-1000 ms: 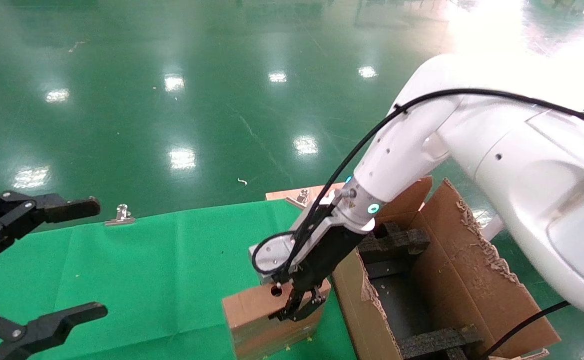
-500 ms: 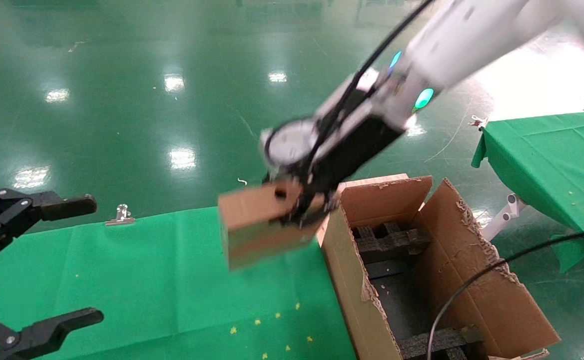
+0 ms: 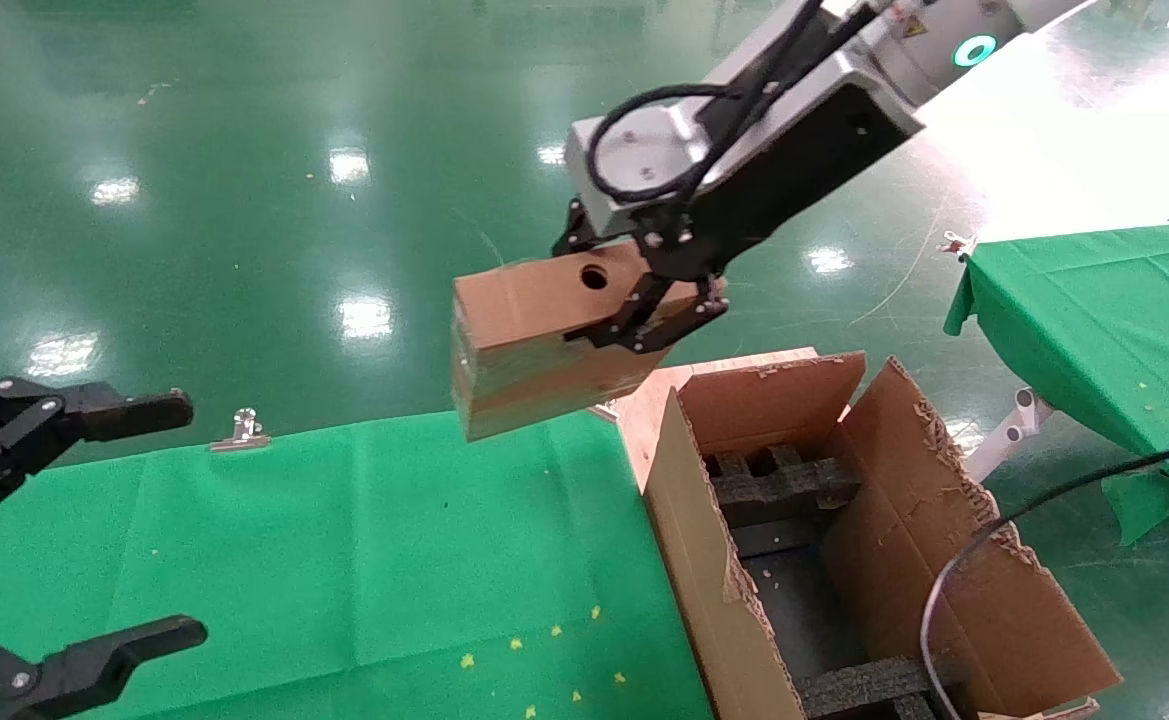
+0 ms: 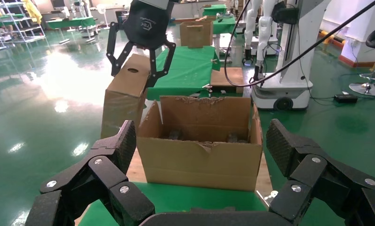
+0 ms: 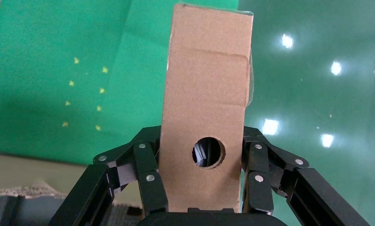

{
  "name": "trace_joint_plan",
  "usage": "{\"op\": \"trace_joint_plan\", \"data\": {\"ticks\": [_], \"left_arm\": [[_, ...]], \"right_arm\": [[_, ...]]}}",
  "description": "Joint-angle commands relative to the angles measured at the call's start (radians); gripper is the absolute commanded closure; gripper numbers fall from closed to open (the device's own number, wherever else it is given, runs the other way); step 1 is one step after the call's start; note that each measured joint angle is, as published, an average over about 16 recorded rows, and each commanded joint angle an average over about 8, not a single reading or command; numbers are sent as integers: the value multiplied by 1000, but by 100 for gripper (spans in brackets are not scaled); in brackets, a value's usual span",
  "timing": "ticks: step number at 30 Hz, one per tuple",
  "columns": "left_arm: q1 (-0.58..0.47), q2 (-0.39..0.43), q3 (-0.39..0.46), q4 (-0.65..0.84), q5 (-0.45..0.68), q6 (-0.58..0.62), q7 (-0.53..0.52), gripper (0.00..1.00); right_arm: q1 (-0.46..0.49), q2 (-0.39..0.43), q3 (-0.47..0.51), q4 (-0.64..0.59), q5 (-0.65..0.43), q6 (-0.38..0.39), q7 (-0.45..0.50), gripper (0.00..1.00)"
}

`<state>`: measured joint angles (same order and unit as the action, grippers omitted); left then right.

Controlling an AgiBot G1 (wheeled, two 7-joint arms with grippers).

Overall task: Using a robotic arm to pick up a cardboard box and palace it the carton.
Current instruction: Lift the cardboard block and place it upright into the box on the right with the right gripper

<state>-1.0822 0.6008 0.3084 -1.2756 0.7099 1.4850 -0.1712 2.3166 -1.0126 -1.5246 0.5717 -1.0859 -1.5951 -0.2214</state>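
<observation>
1. The right end effector [image 3: 659, 315] is clamped on the cardboard box [image 3: 534, 340], which hangs in the air above the green surface [image 3: 344, 560].
2. The carton [image 3: 954, 560] lies down and to the right; the box's long axis points left.
3. The left end effector [image 3: 64, 530] rests released, far left.
4. No readable writing.
</observation>
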Motion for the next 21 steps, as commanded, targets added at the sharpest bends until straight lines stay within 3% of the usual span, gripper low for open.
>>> {"op": "trace_joint_plan", "data": {"ticks": [1, 21], "left_arm": [[0, 0, 0, 0, 0, 0, 0, 0], [0, 0, 1, 0, -1, 0, 0, 0]], "right_arm": [[9, 13, -19, -8, 14, 0, -10, 100], [191, 418, -404, 107, 99, -5, 28, 100]]}}
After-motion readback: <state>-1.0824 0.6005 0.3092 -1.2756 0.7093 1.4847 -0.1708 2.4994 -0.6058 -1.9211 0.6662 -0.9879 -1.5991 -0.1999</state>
